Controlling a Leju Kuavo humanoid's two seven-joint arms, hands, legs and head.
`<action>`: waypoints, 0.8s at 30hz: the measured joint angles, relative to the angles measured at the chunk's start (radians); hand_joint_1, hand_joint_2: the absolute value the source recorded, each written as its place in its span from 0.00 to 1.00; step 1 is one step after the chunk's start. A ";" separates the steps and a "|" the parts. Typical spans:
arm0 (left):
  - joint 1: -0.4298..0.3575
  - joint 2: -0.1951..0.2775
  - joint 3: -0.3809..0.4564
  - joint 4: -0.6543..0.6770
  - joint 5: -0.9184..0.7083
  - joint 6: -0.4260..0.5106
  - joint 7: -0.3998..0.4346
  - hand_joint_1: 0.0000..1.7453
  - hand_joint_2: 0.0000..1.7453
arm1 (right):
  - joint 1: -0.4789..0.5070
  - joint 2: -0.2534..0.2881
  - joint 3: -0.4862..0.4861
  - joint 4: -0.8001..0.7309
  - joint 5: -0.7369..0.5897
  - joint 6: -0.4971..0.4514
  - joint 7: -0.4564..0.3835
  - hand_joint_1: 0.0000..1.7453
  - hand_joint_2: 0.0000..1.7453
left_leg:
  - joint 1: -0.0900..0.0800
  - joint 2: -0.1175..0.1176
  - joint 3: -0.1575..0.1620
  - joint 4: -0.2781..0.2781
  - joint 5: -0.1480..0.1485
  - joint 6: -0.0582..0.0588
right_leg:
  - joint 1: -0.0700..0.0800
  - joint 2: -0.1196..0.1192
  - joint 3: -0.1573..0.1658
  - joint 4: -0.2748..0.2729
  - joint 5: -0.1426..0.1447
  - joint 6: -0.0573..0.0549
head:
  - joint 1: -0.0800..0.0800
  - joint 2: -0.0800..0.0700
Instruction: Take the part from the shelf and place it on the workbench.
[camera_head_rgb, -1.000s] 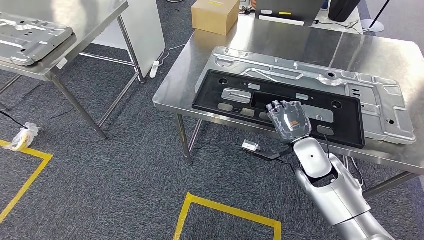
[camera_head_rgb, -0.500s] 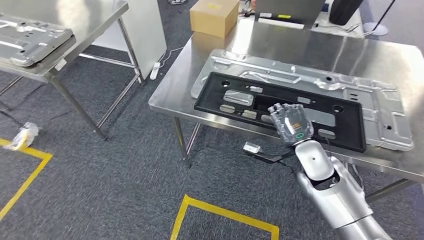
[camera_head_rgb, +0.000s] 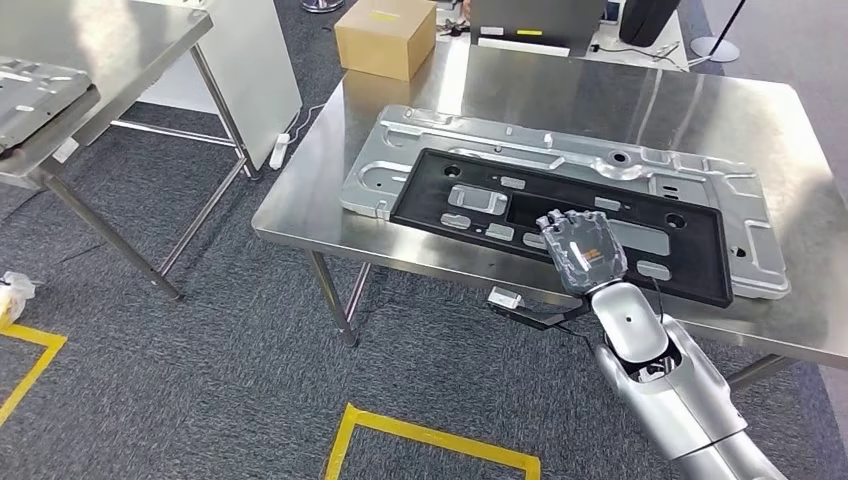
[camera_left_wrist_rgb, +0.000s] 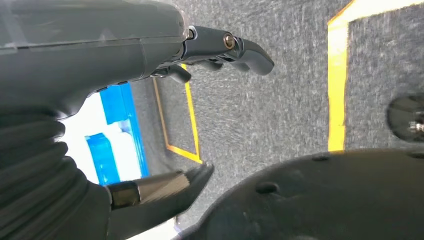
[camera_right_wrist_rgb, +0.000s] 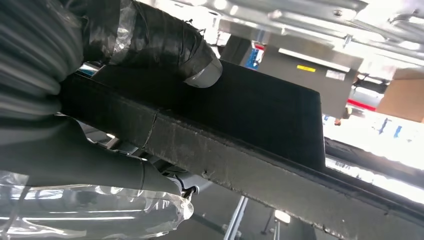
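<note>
Count on inspection: two steel tables, the workbench (camera_head_rgb: 560, 85) and a second table (camera_head_rgb: 120, 40) well apart; one black frame part (camera_head_rgb: 560, 215); two grey pressed metal panels (camera_head_rgb: 690, 175) (camera_head_rgb: 35, 90); one cardboard box (camera_head_rgb: 385, 37); two yellow floor markings (camera_head_rgb: 430, 440) (camera_head_rgb: 30, 355).

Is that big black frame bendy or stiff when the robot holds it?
Probably fairly stiff: the black frame stays straight though the right hand grips just one long edge. Its many cut-outs suggest it is light for its size. Being long, it may twist or sag slightly.
</note>
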 joint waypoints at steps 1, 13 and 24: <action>0.000 0.000 0.000 0.000 0.000 0.000 -0.001 0.00 1.00 | 0.002 0.000 0.000 0.000 -0.001 0.000 0.000 1.00 1.00 | -0.004 -0.001 0.009 -0.019 -0.005 0.005 | -0.002 0.001 0.000 -0.001 0.004 0.006 | -0.001 0.000; 0.004 -0.004 0.000 0.000 0.000 0.000 -0.003 0.00 1.00 | 0.012 -0.007 0.000 -0.008 -0.007 0.001 0.000 1.00 1.00 | 0.006 0.007 0.125 -0.087 -0.051 -0.011 | -0.013 -0.036 -0.105 0.089 0.053 0.044 | -0.002 0.000; -0.003 -0.006 0.000 0.000 0.000 0.000 -0.003 0.00 1.00 | 0.006 -0.010 0.000 -0.013 -0.007 0.002 -0.001 1.00 1.00 | 0.015 0.009 -0.009 0.184 -0.166 -0.067 | -0.005 -0.033 -0.020 -0.038 0.061 -0.021 | -0.011 0.000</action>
